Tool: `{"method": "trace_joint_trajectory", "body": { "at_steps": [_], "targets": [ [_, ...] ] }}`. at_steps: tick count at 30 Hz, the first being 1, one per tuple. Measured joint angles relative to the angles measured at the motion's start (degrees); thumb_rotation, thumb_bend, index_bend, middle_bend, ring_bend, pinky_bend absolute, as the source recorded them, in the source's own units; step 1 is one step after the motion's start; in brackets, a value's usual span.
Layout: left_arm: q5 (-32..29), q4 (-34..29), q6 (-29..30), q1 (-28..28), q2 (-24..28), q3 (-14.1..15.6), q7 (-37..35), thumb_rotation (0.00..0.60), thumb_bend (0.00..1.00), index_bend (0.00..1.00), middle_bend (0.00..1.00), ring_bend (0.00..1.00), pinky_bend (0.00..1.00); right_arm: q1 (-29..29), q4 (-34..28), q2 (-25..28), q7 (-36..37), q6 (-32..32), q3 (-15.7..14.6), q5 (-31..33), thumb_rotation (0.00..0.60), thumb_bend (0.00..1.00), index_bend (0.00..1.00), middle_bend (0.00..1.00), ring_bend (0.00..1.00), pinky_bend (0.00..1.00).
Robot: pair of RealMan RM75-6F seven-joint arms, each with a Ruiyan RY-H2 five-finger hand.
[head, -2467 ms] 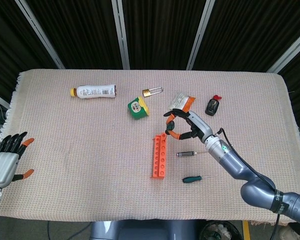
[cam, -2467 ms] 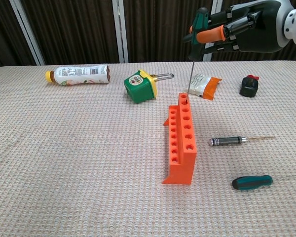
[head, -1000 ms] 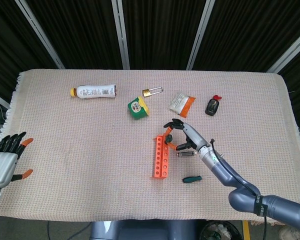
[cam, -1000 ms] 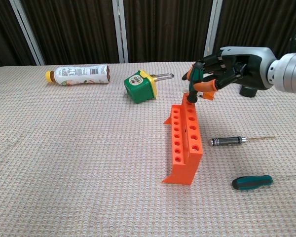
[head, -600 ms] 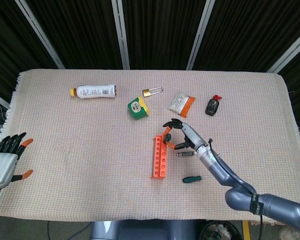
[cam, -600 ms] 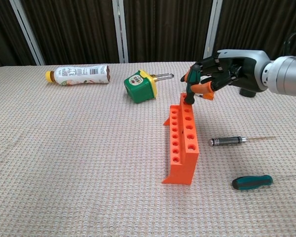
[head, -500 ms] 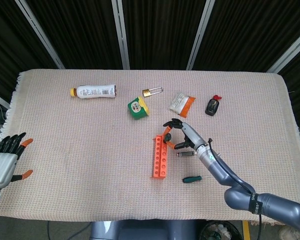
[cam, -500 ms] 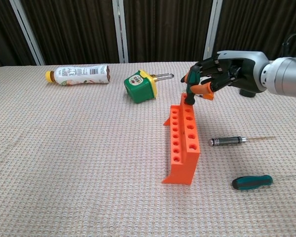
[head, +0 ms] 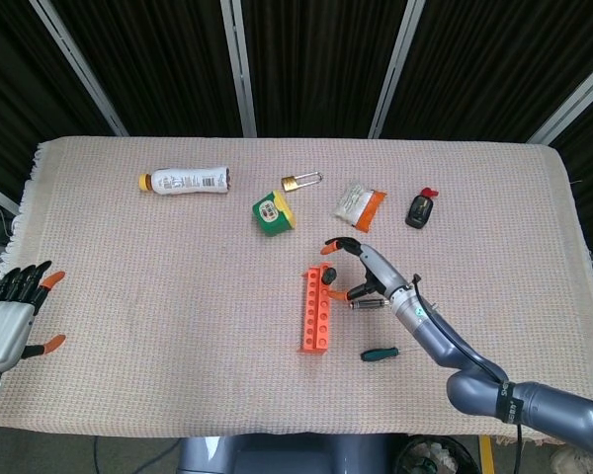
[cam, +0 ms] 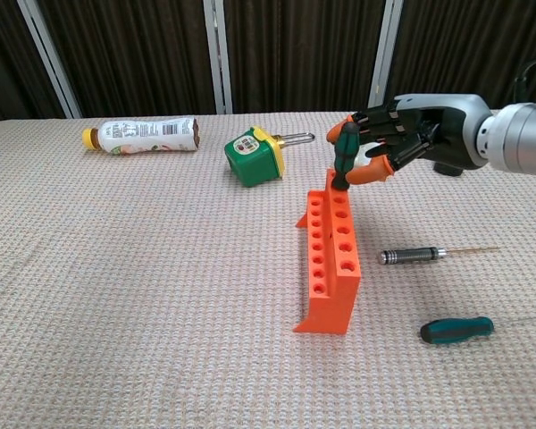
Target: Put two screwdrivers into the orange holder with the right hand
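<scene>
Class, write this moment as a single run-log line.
right hand: open, beside green screwdriver | screwdriver: upright in holder far end | two screwdrivers: on cloth | left hand: open, idle

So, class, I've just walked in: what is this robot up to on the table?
The right hand is at the far end of the orange holder, where a green-handled screwdriver stands upright in a hole. Its fingers are spread around the handle. Two more screwdrivers lie on the cloth beside the holder: a black-handled one and a green-handled one. The left hand waits open at the table's edge.
</scene>
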Motion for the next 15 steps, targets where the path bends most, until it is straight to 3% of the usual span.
{"method": "trace_joint_trajectory", "body": {
  "at_steps": [9, 15],
  "targets": [
    [0.24, -0.4, 0.24, -0.14, 0.33, -0.25, -0.34, 0.6, 0.14, 0.1, 0.0, 0.0, 0.0, -1.59, -3.86, 3.71, 0.67, 2.62, 0.64, -2.93, 0.6, 0.06, 0.15, 0.08, 0.0, 0.0],
    [-0.06, -0.12, 0.12, -0.37, 0.32, -0.6, -0.37, 0.6, 0.14, 0.1, 0.0, 0.0, 0.0, -3.88, -6.24, 9.68, -0.71, 6.19, 1.04, -4.89, 0.6, 0.09, 0.27, 0.12, 0.0, 0.0]
  ]
}}
